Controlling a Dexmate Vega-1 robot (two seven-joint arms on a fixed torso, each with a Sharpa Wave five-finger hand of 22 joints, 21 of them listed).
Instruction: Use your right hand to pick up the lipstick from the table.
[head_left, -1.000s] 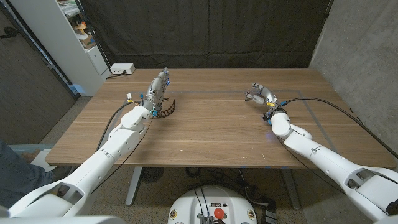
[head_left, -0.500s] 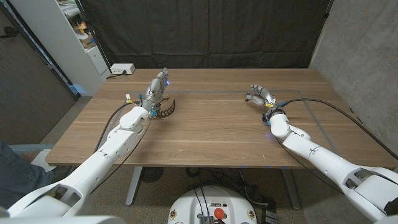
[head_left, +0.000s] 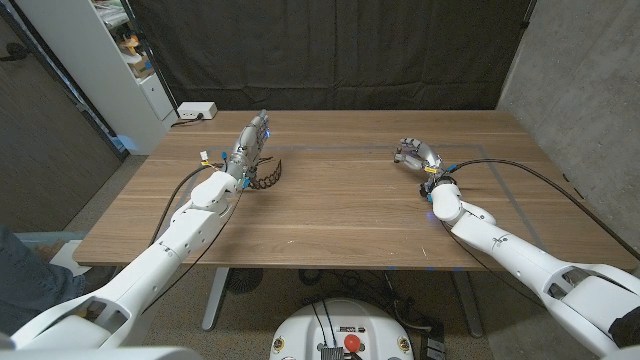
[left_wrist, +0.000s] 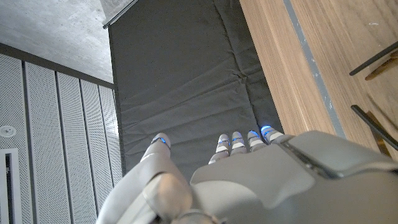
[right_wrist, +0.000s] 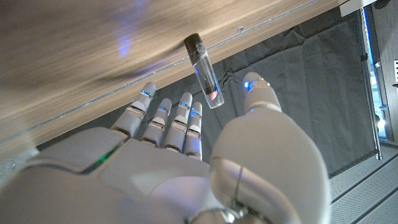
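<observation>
- While the right hand (head_left: 415, 155) hovers over the far right part of the wooden counter (head_left: 350, 205), its fingers curl loosely and hold nothing, as far as the head view shows.
- From the right wrist view, the lipstick (right_wrist: 204, 71) stands out plainly: a clear tube with a dark cap and a pink-red tip showing inside.
- That lipstick stands upright on the counter, well in from its edge, just beyond the right hand's fingertips (right_wrist: 186, 102), with the thumb off to one side of it.
- Fingers and thumb are apart with a gap between them, and the tube sits just ahead of that gap; whether any finger touches it, I cannot tell.
- Over on the other side, the left hand (head_left: 252, 143) is held sideways in the air above the far left part of the counter, fingers straight and close together, holding nothing.
- Just beside the left hand lies a dark curved hair clip (head_left: 268, 178) with teeth, resting on the wood.
- Well apart from both hands, a white power strip (head_left: 196, 110) sits at the far left corner of the counter.
- Behind the counter hangs a dark curtain (head_left: 330, 50), and a white shelf unit (head_left: 110, 60) stands off to the left.
- Black cables (head_left: 520, 165) trail along the right arm across the counter.
</observation>
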